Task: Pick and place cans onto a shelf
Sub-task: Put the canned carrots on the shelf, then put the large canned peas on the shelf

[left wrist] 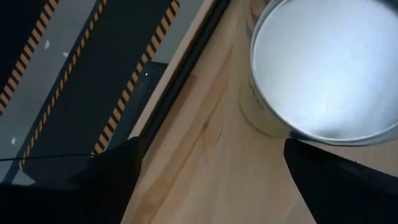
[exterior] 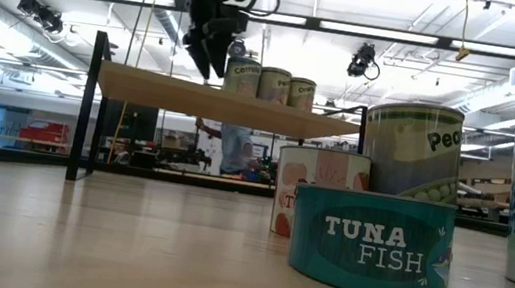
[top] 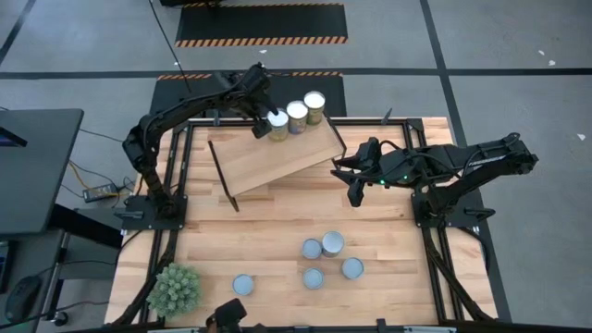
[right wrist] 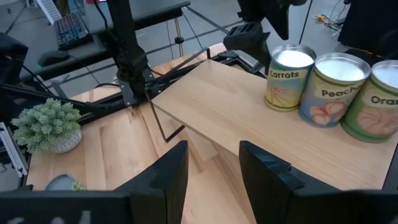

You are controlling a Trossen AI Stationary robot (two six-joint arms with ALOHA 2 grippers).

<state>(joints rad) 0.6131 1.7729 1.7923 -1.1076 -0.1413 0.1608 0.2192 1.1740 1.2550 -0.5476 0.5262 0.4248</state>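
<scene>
1. Your tabletop is carrying everything: the shelf toward the far side, loose cans nearer the camera, and a little spiky plant sitting at the near left corner.
2. The shelf is standing tilted on its thin black legs, and three cans are lining up along its far edge: carrots, peaches and a third one, each just beside the next.
3. Your left tool is hovering right beside the carrots can with its fingers spread wide, not pinching it.
4. Your right tool is hanging just off the shelf's right end, fingers partly apart and gripping nothing.
5. Five more cans are sitting on the tabletop: four clustered near the middle, one off by the plant.
</scene>
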